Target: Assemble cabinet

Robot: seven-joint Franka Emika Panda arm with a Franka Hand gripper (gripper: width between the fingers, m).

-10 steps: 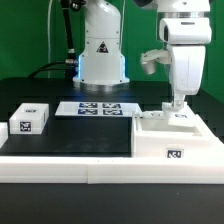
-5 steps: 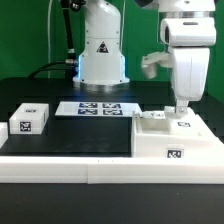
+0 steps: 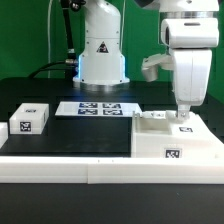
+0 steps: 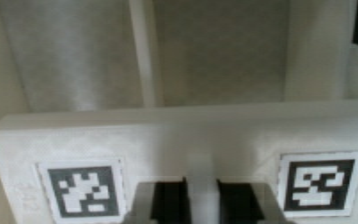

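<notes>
The cabinet (image 3: 150, 148) sits on the black table (image 3: 60, 135), at the exterior view's right. The gripper (image 3: 183, 114) hangs low, right at its top. In the blurry wrist view 2 dark fingers (image 4: 160, 203) stand close together between 2 tags (image 4: 83, 190). I cannot tell if they pinch anything.

White arm (image 3: 185, 60), black cables (image 3: 66, 35), dark claw (image 4: 197, 203)

Exterior view: bright, diffuse light; whites near clipping on cabinet (image 3: 172, 140); soft shadows on black tabletop (image 3: 90, 135); blue glow at arm base (image 3: 78, 67); low-res, mild softness.
Wrist view: dimmer, greyish, blurred overall; tags (image 4: 83, 188) readable; claw (image 4: 197, 200) dark, out of focus.
</notes>
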